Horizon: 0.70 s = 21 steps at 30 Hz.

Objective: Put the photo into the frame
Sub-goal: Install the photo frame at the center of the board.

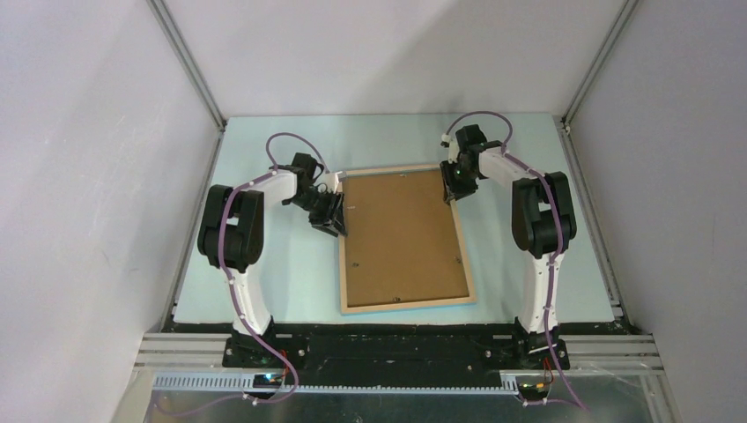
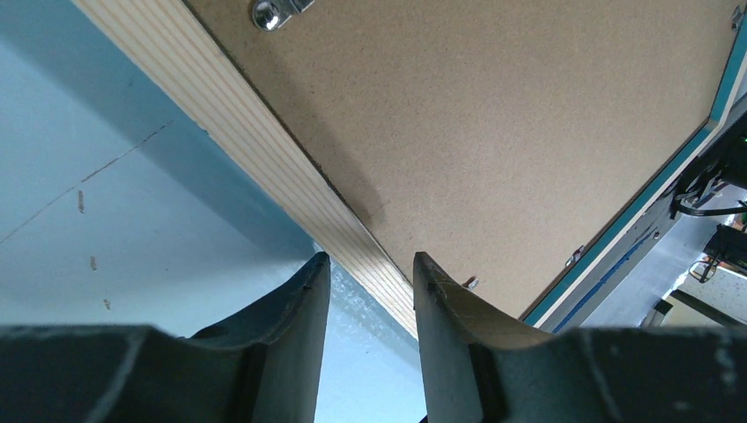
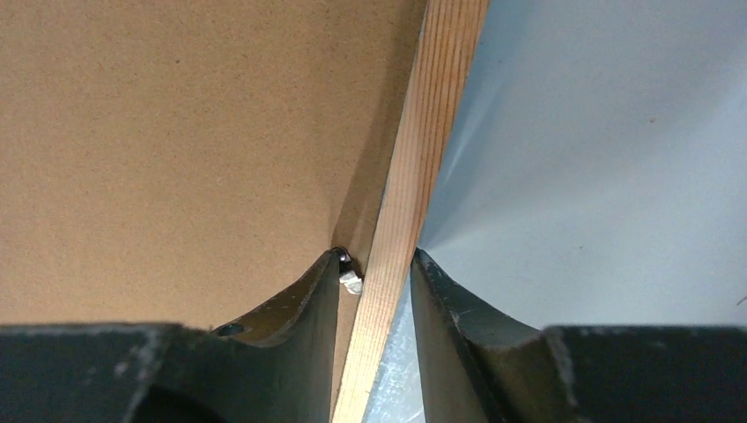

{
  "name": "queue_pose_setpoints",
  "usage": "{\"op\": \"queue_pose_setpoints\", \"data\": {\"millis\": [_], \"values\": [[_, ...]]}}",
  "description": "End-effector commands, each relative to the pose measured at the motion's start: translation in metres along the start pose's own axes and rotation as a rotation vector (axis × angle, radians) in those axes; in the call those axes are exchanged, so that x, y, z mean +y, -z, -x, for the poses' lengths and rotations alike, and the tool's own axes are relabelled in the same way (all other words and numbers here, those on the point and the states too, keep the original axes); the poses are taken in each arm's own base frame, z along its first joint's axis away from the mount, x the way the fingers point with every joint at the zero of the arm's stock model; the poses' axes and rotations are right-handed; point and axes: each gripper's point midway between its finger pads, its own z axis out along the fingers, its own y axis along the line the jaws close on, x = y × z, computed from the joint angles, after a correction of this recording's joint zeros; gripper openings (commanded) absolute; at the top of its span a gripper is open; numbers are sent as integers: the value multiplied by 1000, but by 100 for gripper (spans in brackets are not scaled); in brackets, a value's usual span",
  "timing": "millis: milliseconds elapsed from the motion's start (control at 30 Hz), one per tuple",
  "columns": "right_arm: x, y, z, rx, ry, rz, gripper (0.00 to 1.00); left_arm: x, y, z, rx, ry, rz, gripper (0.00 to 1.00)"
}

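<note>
The frame [image 1: 407, 303] lies face down on the table, pale wood side up, with a brown backing board [image 1: 401, 233] filling its opening. The photo is hidden. My left gripper [image 1: 329, 220] is over the frame's left rail [image 2: 255, 150], near the middle. Its jaws [image 2: 370, 264] are open and the rail runs under the right finger [image 2: 440, 308]. My right gripper [image 1: 454, 189] is at the frame's far right corner. It [image 3: 377, 256] is open, its fingers standing close on either side of the wood rail [image 3: 432, 115], with a metal tab [image 3: 351, 282] by the inner finger.
The pale blue table [image 1: 264, 282] is ringed by white walls and a metal rail along its near edge [image 1: 396, 330]. A metal clip [image 2: 269, 13] sits on the backing board. The frame's blue edge [image 2: 696, 141] shows on the far side in the left wrist view.
</note>
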Motion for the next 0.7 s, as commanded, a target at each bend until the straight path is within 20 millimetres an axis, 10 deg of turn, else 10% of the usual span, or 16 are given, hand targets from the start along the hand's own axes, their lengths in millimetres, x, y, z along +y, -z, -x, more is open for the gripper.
{"op": "queue_pose_setpoints", "data": {"millis": [0, 667], "values": [[-7, -2, -2, 19, 25, -43, 35, -10, 2, 6, -22, -19, -26, 43], [-3, 7, 6, -1, 67, -4, 21, -7, 4, 7, -27, -4, -31, 43]]}}
